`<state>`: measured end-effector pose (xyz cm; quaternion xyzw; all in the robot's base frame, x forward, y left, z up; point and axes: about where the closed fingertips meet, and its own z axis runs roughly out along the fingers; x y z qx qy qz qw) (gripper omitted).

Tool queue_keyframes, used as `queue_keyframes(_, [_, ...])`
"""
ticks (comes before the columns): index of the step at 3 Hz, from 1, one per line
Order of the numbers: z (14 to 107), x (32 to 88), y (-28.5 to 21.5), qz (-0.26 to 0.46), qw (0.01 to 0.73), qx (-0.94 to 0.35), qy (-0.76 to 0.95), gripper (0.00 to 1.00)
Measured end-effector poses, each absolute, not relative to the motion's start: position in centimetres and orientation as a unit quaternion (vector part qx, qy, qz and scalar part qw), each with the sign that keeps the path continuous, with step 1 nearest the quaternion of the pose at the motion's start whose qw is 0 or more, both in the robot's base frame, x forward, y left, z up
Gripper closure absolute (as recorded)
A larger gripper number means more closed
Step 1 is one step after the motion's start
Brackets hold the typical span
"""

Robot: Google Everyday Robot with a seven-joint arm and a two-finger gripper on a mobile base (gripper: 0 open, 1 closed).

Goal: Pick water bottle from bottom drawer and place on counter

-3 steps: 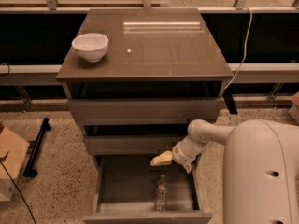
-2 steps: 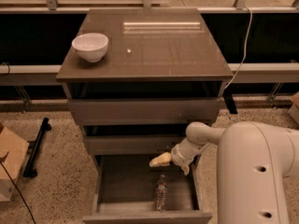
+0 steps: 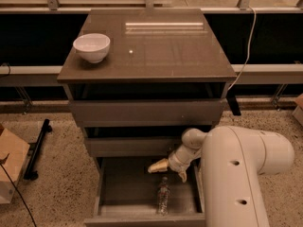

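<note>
Hovering fingers (image 3: pixel 165 170) near water bottle (image 3: pixel 163 196), bowl (image 3: pixel 92 47) apart

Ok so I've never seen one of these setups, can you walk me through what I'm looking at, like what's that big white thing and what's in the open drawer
The big white shape at the lower right is a robot's arm. The robot is a wheeled machine with just this one arm. There is a single camera view, looking down at a grey-brown drawer cabinet from the robot's side.

At the end of the arm is the gripper, a two-finger claw. It is open, holds nothing, and hangs over the pulled-out bottom drawer. A small clear water bottle lies in that drawer, a little nearer the drawer front than the gripper.

The cabinet's flat top is the counter, and a white bowl stands on its left side.
</note>
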<state>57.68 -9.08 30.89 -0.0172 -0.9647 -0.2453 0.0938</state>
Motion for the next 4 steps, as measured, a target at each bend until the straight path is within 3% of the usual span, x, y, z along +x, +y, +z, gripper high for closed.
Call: queue_keyframes(4, [25.6,57.1,-7.4,-0.235,0.095,-0.049,-0.966,0.00])
